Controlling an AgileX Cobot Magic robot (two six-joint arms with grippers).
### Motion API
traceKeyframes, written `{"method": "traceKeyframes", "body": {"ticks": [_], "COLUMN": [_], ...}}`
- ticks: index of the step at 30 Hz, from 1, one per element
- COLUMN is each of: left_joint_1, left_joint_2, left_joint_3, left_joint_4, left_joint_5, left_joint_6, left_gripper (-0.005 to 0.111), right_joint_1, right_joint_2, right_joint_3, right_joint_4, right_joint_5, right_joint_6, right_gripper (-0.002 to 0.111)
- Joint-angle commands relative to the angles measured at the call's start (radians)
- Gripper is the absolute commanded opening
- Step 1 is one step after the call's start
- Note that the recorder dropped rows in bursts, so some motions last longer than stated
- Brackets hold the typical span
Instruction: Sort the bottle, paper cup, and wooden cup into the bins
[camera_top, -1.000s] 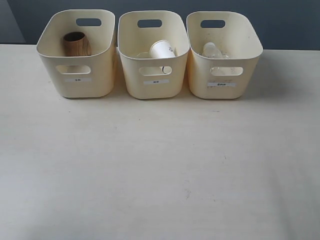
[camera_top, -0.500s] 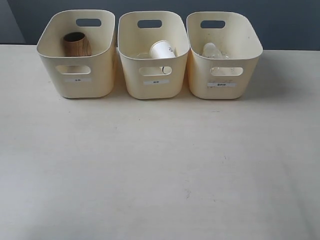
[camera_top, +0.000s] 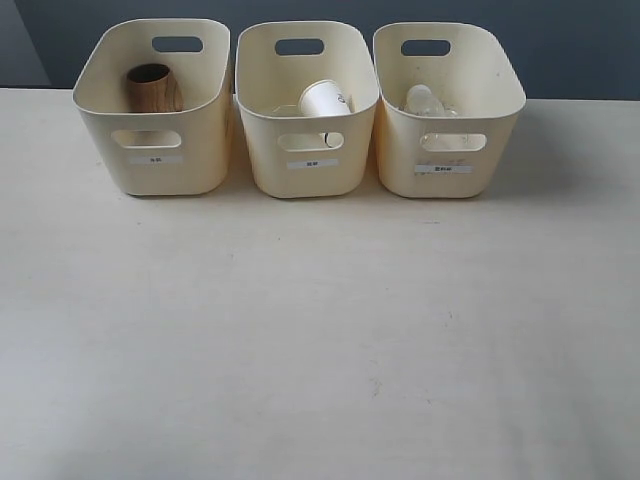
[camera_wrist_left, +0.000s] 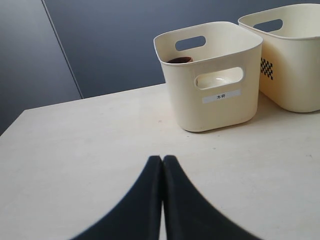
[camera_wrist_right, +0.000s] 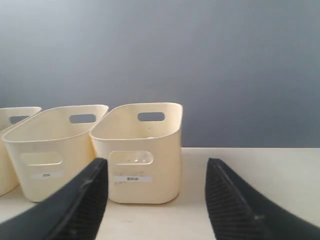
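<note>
Now three bins stand in a row at the far edge of the table (camera_top: 320, 330), close beside one another. Seen from the exterior camera, the left bin (camera_top: 155, 170) holds the wooden cup (camera_top: 153, 88), which stands upright against the back wall. The middle bin (camera_top: 305, 175) holds the paper cup (camera_top: 325, 99), tipped on its side with its rim facing left. The right bin (camera_top: 447, 175) holds the bottle (camera_top: 425, 101), of which only the clear upper part shows above the rim. Each bin carries a small white label below its front handle cutout.

Neither arm appears in the exterior view. The left gripper (camera_wrist_left: 162, 165) has its dark fingers (camera_wrist_left: 145, 200) pressed together with nothing between them, hovering above the table well short of the left bin. The right gripper (camera_wrist_right: 156, 170) has its fingers (camera_wrist_right: 82, 200) spread wide apart and empty, facing the right bin from a distance.
</note>
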Motion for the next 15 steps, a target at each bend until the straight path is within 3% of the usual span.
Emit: {"method": "traceKeyframes", "body": {"ticks": [1, 15], "left_joint_1": [-0.003, -0.003], "left_joint_2": [-0.005, -0.005], "left_joint_3": [0.001, 0.001], "left_joint_4": [-0.005, -0.005], "left_joint_5": [-0.001, -0.001], "left_joint_6": [-0.002, -0.002], "left_gripper": [0.000, 0.000], "right_joint_1": [-0.007, -0.007], "right_joint_2": [-0.005, -0.005], "right_joint_3": [0.002, 0.002], "right_joint_4": [-0.007, -0.007], "right_joint_5": [-0.083, -0.115], "right_joint_6": [-0.007, -0.005], "right_gripper": [0.055, 0.055]}}
